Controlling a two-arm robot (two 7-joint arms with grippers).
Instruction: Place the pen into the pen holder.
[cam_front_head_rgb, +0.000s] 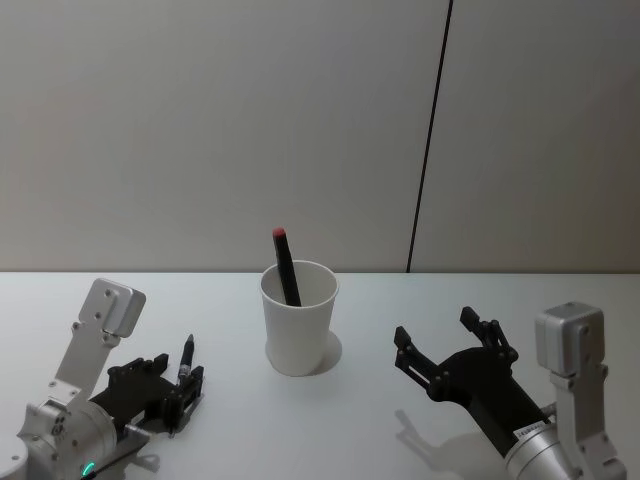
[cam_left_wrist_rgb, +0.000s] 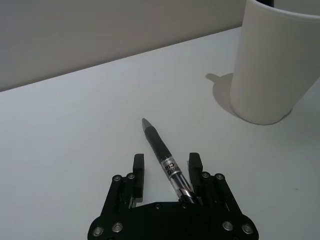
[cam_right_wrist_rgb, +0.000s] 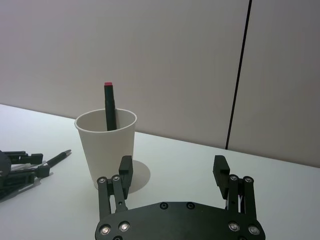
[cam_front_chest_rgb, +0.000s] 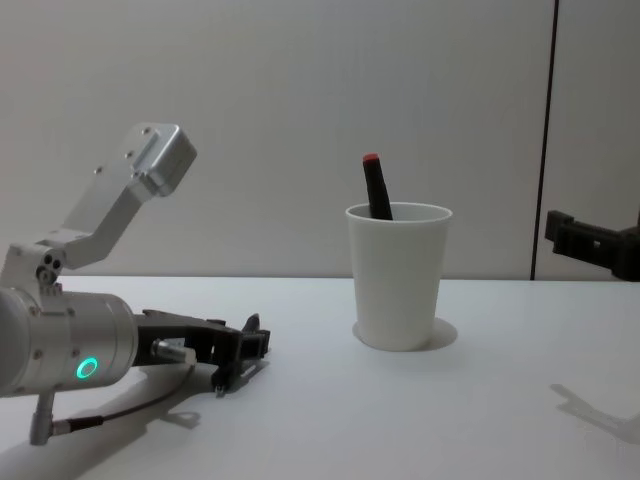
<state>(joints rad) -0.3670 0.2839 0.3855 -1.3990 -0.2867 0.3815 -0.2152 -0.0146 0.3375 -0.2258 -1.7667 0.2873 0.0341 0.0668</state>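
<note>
Grasp step, I judge: my left claw (cam_left_wrist_rgb: 166, 161) sits released astride the slim black plastic pen (cam_left_wrist_rgb: 161, 150); next, clench and lift it to the white tapered paper cup (cam_front_head_rgb: 298, 325); right claw (cam_right_wrist_rgb: 173, 164) idles beside the cup, released.

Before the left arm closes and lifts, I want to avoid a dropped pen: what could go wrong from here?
1. The pen lies slanted inside the open left pincer, close against one side; closing may twist it or squeeze it out.
2. The pen holder has a red-capped marker leaning inside; the incoming pen could strike it or the rim and might tip the cup.
3. The open right pincer hangs near the cup and could crowd the approach.
</note>
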